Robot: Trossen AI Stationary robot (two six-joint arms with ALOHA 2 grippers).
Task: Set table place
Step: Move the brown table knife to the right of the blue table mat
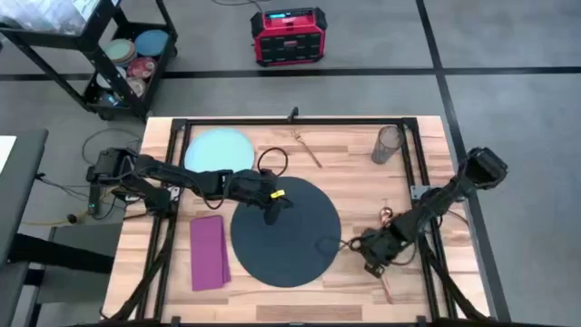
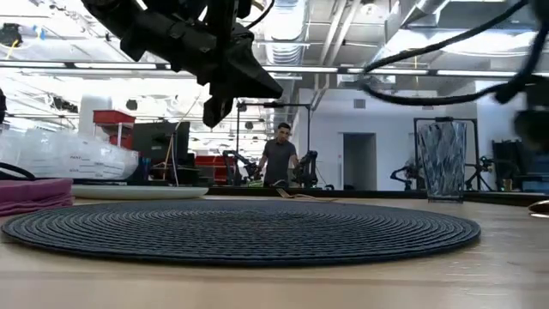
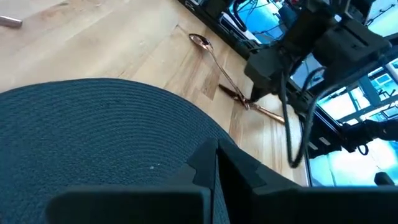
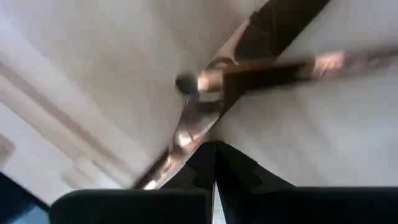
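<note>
Copper-coloured cutlery (image 4: 205,102) lies crossed on the light-wood counter (image 1: 354,150) directly beneath the right claw (image 1: 374,255), whose dark fingers are pressed together just above the crossing pieces, not pinching them as far as the wrist view shows. A spoon (image 3: 208,50) of that set stretches away from this claw toward the counter's far side, and the big dark round mat (image 1: 285,231) lies just beside the claw, toward the middle of the counter. The left claw (image 1: 270,215) hangs over the mat's upper part, clear of its woven surface, its fingers closed on nothing. Beyond the left claw, toward the far left corner, rests the pale blue plate (image 1: 219,150), touching the mat's rim or nearly so; the magenta napkin (image 1: 209,252) lies flat just off the mat's left edge. One more copper piece (image 1: 307,147) lies on bare wood past the mat, and the smoky glass tumbler (image 1: 388,143) stands upright well beyond the right claw, near the far right corner.
</note>
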